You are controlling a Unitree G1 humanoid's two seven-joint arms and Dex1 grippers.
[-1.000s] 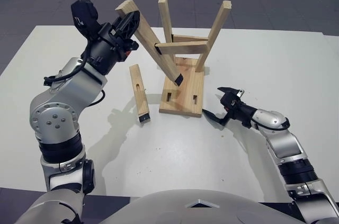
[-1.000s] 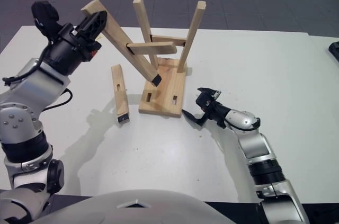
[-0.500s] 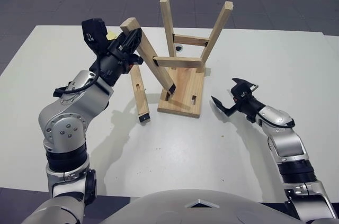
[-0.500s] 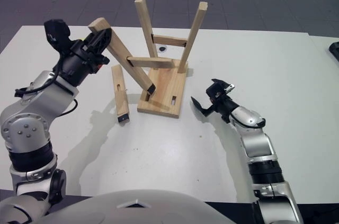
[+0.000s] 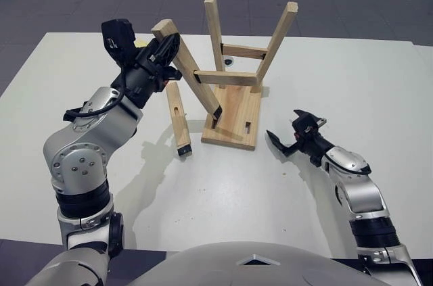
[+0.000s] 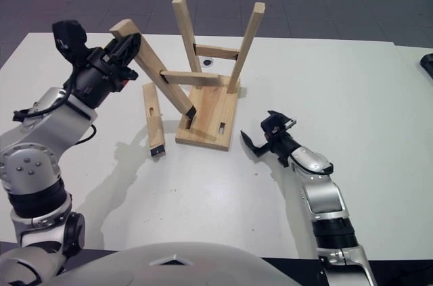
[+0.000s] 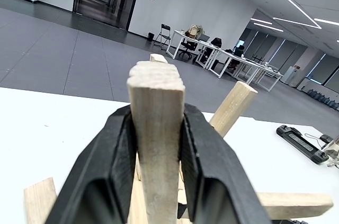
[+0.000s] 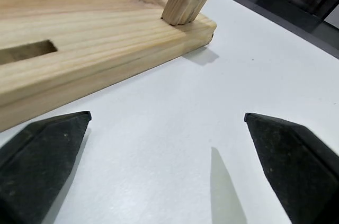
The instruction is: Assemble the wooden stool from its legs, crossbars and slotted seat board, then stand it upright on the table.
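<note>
Noting state at this moment, clock dial centred on the seat board [image 5: 238, 105], 12 o'clock pointing away from the robot. Seat board lies flat on the white worktop [image 5: 203, 191], slots facing up. Two legs stand in its 12 o'clock end, one toward 11 [image 5: 214, 29] and one toward 1 [image 5: 277, 37], leaning apart from each other, with an upper crossbar [image 5: 242, 51] joining them. Left claw [image 5: 167, 44] sits at about 10 o'clock, raised off the worktop, its fingers [image 7: 114, 150] pinching the top of a third leg [image 5: 193, 71] from both sides. That leg slants down toward the board, its dark lower end at the board's 8 o'clock area beside a slot; whether it is seated cannot be told. A lower crossbar [image 5: 226, 78] runs level from the slanted leg toward the 1 o'clock leg but does not meet it. A fourth leg [image 5: 178, 120] lies flat on the worktop at 9 o'clock, just beside the board and apart from it, dark end toward the robot. Right claw [image 5: 282, 124] is at about 4 o'clock, low over the worktop, near the board's corner without touching it, fingers [image 8: 47, 144] spread wide with nothing between them.
</note>
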